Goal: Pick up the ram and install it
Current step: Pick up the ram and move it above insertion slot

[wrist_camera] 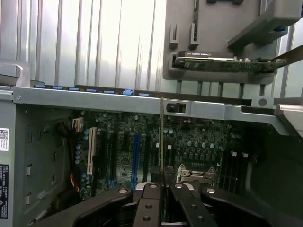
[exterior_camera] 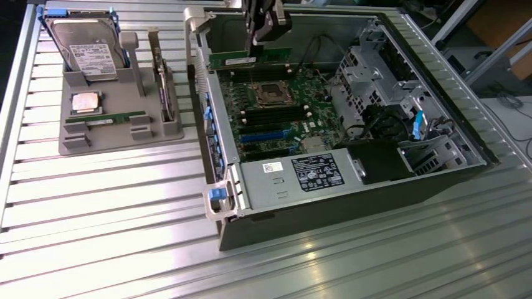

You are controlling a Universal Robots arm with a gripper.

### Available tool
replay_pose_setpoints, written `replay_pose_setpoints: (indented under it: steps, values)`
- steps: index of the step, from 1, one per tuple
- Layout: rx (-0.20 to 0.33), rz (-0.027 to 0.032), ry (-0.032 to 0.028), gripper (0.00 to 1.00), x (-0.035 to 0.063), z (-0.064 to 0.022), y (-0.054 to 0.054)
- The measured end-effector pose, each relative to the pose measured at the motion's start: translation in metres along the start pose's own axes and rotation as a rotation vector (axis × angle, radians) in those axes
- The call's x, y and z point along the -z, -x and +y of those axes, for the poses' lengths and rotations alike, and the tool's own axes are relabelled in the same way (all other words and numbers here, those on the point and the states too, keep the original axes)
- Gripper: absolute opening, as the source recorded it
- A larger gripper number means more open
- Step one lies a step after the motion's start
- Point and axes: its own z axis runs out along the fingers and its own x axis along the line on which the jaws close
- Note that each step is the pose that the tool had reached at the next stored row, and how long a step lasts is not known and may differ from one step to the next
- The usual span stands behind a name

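The gripper (exterior_camera: pixel 258 45) hangs over the far end of the open computer case (exterior_camera: pixel 332 218), its claw pinching the ram (exterior_camera: pixel 249 60) by its upper long edge. The green stick hangs directly beneath the claw, long side level, white sticker facing the camera. It hangs above the motherboard (exterior_camera: pixel 275 112), beyond the processor socket (exterior_camera: pixel 272 93).

In the wrist view the ram (wrist_camera: pixel 162 137) shows edge-on as a thin line running out from between the two black fingers (wrist_camera: pixel 147 203), over the motherboard (wrist_camera: pixel 123 142).

To the exterior view's left, right beside the case, a grey tray (exterior_camera: pixel 108 140) holds a second ram stick (exterior_camera: pixel 116 118), a silver processor chip (exterior_camera: pixel 86 101), a hard drive (exterior_camera: pixel 87 50) and an expansion card (exterior_camera: pixel 164 87) standing on edge.
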Motion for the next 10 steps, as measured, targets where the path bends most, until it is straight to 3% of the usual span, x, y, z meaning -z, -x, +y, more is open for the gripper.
replay_pose_setpoints:
  steps: [10]
  values:
    - [0.000, 0.0000, 0.0000, 0.13, -0.0005, -0.0253, -0.002]
